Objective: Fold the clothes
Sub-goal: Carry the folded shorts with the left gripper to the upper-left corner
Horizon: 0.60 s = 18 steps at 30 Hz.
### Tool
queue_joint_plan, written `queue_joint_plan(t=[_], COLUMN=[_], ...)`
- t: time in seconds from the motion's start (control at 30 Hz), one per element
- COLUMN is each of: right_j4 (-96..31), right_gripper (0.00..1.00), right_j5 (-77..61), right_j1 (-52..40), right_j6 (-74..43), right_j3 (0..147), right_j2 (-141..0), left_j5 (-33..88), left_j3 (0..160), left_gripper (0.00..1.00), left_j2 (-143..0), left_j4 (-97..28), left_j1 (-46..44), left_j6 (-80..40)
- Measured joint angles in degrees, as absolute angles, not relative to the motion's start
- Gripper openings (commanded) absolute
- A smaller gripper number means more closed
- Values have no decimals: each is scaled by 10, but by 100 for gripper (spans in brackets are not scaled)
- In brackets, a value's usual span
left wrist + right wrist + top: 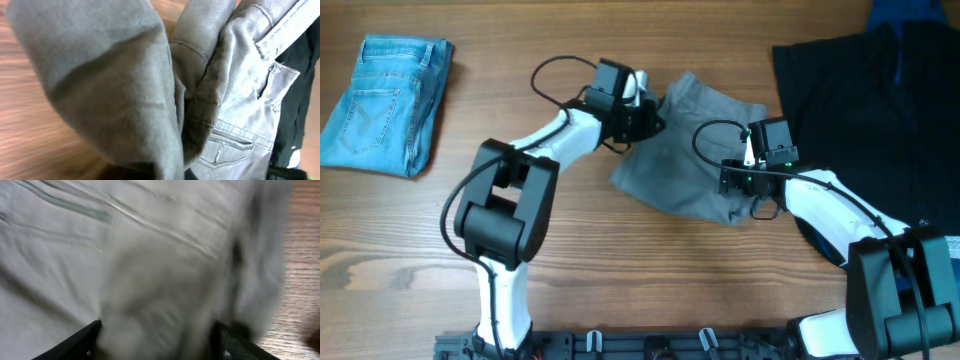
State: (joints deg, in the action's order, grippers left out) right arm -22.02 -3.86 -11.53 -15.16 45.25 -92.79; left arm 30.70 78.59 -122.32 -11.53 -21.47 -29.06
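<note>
Grey shorts [692,150] lie crumpled at the table's middle. My left gripper [646,116] is at their upper left edge and shut on the cloth. In the left wrist view the bunched grey fabric [125,85] hangs in folds over the jaws and hides them, and a back pocket [230,147] shows. My right gripper [741,186] is at the shorts' lower right corner. In the right wrist view its fingers [157,340] stand wide apart with blurred grey cloth [150,255] bulging between them.
Folded blue jeans [385,100] lie at the far left. A large black garment [865,110] covers the right side, partly under my right arm, with something blue [910,10] at the top right corner. Bare wood lies in front.
</note>
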Motion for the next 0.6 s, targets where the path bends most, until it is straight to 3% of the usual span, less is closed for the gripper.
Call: queue_joint_plan(t=[0.17,0.27,0.43,0.6], right_j4=[-242,-270,-275,-298], right_gripper=[74,74,75,74], right_j5=[-67,-59,-48,-48], right_j1=[-119,-115,-112,-112], right_j6=[-153,-151,-151,-151], right_j3=[462,466,466,467], right_j2=[-914,-886,-842,-833], left_j5=[319,251,146,111], left_j3=[779,775,784,821], left_gripper=[4,4,4,4], left_j2=[-1202,-1139,-1036,-1020], left_j4=[-175,-208,-206,-147], left_j1=[-143,-74,65,173], left_j6=[-252,-203,-153,-137])
